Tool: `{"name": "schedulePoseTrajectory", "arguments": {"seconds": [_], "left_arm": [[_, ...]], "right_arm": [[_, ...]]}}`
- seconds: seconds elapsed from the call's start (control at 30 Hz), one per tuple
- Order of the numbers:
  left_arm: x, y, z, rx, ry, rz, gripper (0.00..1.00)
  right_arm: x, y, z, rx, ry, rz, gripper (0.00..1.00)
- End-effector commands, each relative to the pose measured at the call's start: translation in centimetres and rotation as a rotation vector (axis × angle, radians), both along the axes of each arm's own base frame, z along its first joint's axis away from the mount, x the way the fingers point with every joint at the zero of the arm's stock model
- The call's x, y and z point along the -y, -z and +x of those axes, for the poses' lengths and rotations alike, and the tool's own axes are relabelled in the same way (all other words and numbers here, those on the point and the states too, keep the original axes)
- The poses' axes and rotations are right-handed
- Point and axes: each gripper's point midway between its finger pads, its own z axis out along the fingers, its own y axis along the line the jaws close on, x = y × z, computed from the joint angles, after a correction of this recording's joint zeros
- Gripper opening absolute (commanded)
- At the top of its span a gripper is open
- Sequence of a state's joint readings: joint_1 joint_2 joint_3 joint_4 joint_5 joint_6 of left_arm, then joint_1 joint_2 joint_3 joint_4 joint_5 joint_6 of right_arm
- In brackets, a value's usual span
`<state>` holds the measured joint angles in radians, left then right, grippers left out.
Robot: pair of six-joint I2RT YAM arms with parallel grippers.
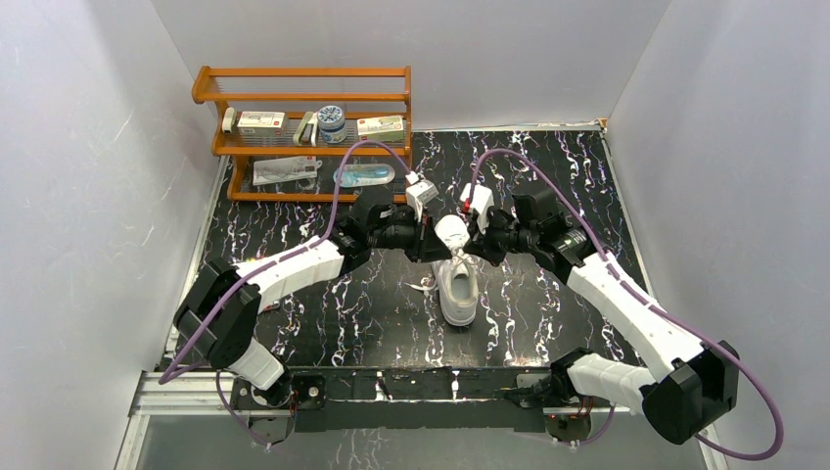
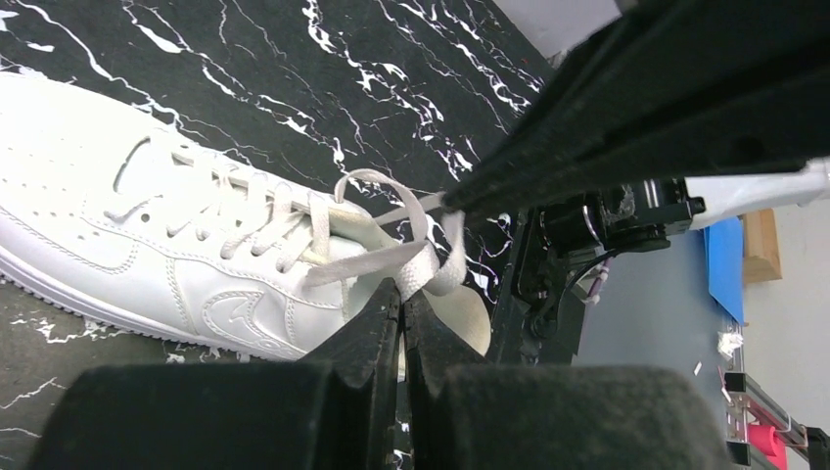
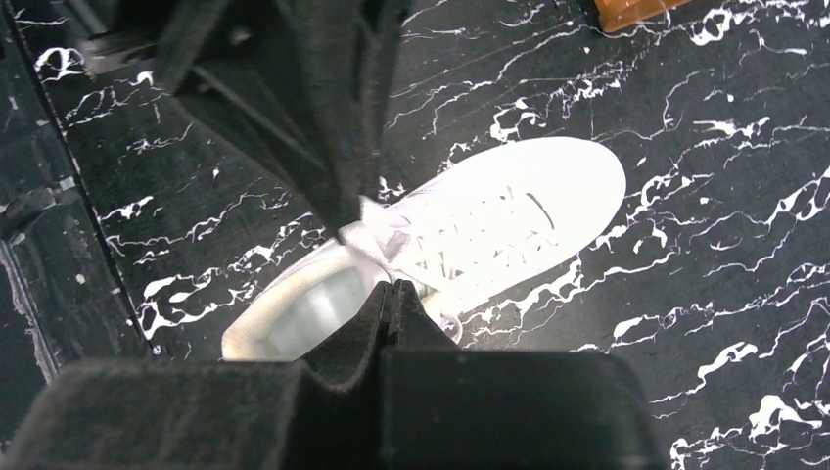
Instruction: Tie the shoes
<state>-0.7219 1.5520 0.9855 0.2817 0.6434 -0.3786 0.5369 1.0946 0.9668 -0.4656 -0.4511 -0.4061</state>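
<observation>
A white low-top sneaker (image 1: 458, 292) lies mid-table on the black marbled top, toe toward the back wall. It also shows in the left wrist view (image 2: 147, 245) and the right wrist view (image 3: 489, 225). My left gripper (image 2: 403, 292) is shut on a flat white lace (image 2: 431, 264) above the shoe's tongue; a lace loop (image 2: 377, 191) arches behind it. My right gripper (image 3: 396, 286) is shut on a white lace (image 3: 377, 235) over the shoe's opening. The two grippers meet tip to tip above the shoe's lacing.
A wooden rack (image 1: 303, 132) with small boxes, a jar and packets stands at the back left. White walls enclose the table on three sides. A loose lace end (image 1: 424, 285) lies left of the shoe.
</observation>
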Motion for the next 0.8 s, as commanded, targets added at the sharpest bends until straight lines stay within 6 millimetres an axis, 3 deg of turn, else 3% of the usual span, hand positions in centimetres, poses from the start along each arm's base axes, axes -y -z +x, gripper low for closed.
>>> {"name": "schedulePoseTrajectory", "arguments": {"seconds": [0.0,0.3,0.77], "left_arm": [[0.0,-3.7,-1.2,0.069,0.036,-0.144,0.0],[0.1,-3.4,-1.0,0.113,0.049,-0.147,0.0],[0.7,-2.7,0.0,0.114,0.037,-0.133,0.17]], "right_arm": [[-0.5,-1.6,2.0,0.033,0.079,0.041,0.0],[-0.3,-1.7,2.5,0.028,0.111,0.035,0.0],[-1.6,-2.7,1.2,0.043,-0.002,0.095,0.0]]}}
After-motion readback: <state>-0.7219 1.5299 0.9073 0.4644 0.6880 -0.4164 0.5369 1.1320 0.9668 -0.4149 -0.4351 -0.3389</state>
